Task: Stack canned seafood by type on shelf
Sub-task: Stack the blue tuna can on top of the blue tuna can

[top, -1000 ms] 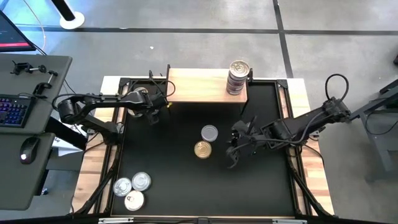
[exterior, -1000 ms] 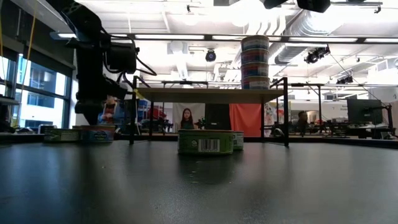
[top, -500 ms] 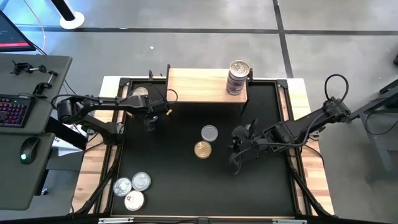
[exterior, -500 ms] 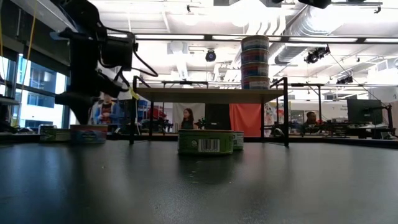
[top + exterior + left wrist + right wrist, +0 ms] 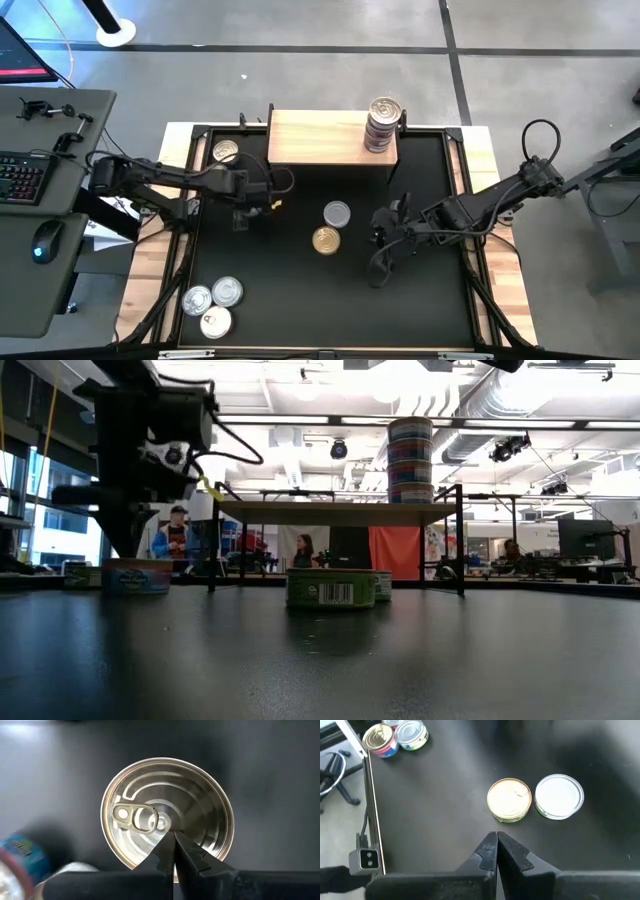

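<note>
Gold-topped tin (image 5: pixel 325 240) touching silver tin (image 5: pixel 337 213), both end effectors closed, empty.

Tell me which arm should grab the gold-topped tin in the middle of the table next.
Right. The right gripper hovers just beside the gold-topped round metal tin, which shows directly ahead in its wrist view, jaws shut and empty. The left gripper sits farther off, toward the table's left side.

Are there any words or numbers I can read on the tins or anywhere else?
None can be read.
Front tin: green label with a small round mark, print too small.
Left tin: blue and pink label, blurred.
Tin stack on the shelf: coloured bands only.
Tin lid: plain metal.
</note>
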{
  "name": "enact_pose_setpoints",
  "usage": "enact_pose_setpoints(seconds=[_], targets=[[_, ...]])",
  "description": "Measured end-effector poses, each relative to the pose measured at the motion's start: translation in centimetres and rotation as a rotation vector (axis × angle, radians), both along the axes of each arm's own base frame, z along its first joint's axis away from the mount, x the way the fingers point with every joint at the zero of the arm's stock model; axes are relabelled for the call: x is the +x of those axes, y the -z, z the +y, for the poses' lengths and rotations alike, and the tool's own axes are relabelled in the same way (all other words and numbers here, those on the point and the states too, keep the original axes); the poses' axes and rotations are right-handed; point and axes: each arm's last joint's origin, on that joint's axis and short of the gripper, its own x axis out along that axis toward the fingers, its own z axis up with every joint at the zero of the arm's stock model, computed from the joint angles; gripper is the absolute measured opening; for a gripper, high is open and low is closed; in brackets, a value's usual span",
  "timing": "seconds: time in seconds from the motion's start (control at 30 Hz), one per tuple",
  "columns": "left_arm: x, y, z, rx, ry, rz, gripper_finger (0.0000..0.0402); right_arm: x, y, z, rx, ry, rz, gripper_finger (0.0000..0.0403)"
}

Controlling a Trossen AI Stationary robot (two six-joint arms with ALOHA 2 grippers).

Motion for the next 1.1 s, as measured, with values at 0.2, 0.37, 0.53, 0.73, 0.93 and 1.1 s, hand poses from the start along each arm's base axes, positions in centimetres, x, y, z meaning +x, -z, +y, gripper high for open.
enact_pose_setpoints(seconds=[0.2, 0.37, 0.53, 0.73, 0.93, 1.1], targets=[[1.7, -0.9, -2.6, -0.124, 0.029, -0.133, 0.0, 0.0, 0.0, 0.1, -0.009, -0.046, 0.011, 0.0], [2.9, -0.5, -5.5, -0.209, 0.016, -0.23, 0.0, -0.4, 0.1, 1.0, 0.042, -0.121, 0.035, 0.0], [4.5, 1.0, -9.6, -0.287, 0.034, -0.319, 0.0, -1.5, 0.1, 2.9, 0.077, -0.169, 0.057, 0.0], [7.6, 2.9, -14.0, -0.412, 0.032, -0.536, 0.0, -3.2, 0.6, 5.3, 0.144, -0.154, 0.111, 0.0], [12.7, 3.6, -16.6, -0.38, 0.027, -0.633, 0.0, -4.6, 1.8, 7.4, 0.185, -0.09, 0.207, 0.0], [18.1, 3.6, -18.1, -0.361, 0.107, -0.691, 0.0, -4.9, 3.6, 9.3, 0.206, -0.045, 0.293, 0.0]])
